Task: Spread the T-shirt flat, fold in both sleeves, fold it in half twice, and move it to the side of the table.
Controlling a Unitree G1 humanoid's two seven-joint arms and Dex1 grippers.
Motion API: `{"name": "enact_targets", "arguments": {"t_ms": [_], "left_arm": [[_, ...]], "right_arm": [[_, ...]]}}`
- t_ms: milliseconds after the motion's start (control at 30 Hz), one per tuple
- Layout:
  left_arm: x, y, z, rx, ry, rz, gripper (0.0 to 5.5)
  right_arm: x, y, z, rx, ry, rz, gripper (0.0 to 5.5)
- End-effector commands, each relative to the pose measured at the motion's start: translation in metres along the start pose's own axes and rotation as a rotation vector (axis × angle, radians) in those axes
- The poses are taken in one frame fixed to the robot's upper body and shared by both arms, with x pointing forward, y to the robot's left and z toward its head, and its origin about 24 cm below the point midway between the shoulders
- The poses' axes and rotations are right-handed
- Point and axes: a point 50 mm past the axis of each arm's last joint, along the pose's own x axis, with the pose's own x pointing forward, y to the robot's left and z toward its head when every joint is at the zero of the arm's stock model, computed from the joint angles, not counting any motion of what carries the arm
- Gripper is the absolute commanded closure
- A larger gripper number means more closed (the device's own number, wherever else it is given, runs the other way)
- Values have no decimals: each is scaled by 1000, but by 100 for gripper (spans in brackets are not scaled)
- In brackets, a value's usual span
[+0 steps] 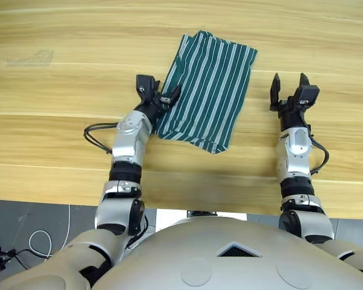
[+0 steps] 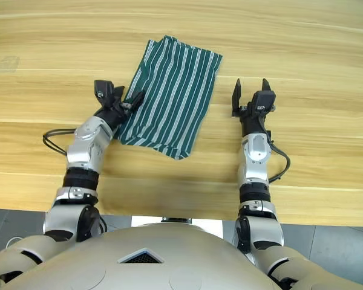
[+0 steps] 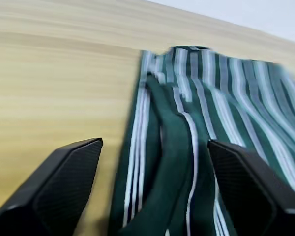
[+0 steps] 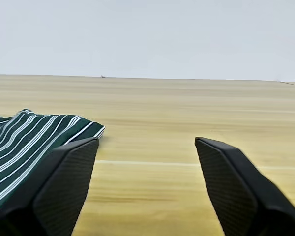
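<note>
Nearest the body, both forearms are reaching forward over the near edge of the tabletop (image 1: 60, 36), roughly side by side. The left one is angling inward towards the middle and the right one is pointing almost straight ahead.

The left tool (image 1: 159, 89) is sitting with its fingers spread, not pinching anything. It is straddling the left long edge of the T-shirt (image 1: 209, 90), about halfway along it. One finger is lying over bare wood just beside the cloth and the other is lying over the stripes. In the left wrist view the layered edge is running up between the two fingers, so the cloth is already inside the opening.

The right tool (image 1: 289, 78) is also spread wide and is holding nothing. It is hanging over bare wood beside the T-shirt's right long edge, apart from it, with its fingers pointing away from the robot. In the right wrist view a corner of the stripes is showing just past one finger.

The T-shirt is lying as a compact striped rectangle in the middle of the tabletop, which suggests the folds are done and only the move to the side is left. Its long axis is running away from the robot and leaning to the right as it goes. The near end is sitting closer to the left arm and the far end is nearer the midline.

The left arm is clearly the nearer one. The coming move probably turns on that tool pressing together on the edge it is straddling. I cannot tell whether its fingers are low enough to catch every layer.
</note>
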Motion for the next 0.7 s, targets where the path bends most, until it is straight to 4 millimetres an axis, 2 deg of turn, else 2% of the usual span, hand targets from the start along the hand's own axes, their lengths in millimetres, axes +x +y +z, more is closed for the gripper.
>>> {"name": "enact_targets", "arguments": {"t_ms": [33, 100, 200, 533, 700], "left_arm": [[-53, -18, -52, -92, 194, -2, 153], [-73, -26, -59, -105, 219, 1, 153], [-89, -29, -62, -138, 241, 45, 153], [-96, -30, -64, -190, 236, 100, 153], [-99, -39, -66, -218, 237, 72, 153]], "right_arm": [[5, 0, 0, 0, 26, 15, 187], [8, 0, 1, 6, 32, 19, 187], [10, -2, 0, 7, 42, 16, 187], [9, -8, -3, -82, 75, 49, 187], [16, -17, 2, -143, 61, 26, 187]]}}
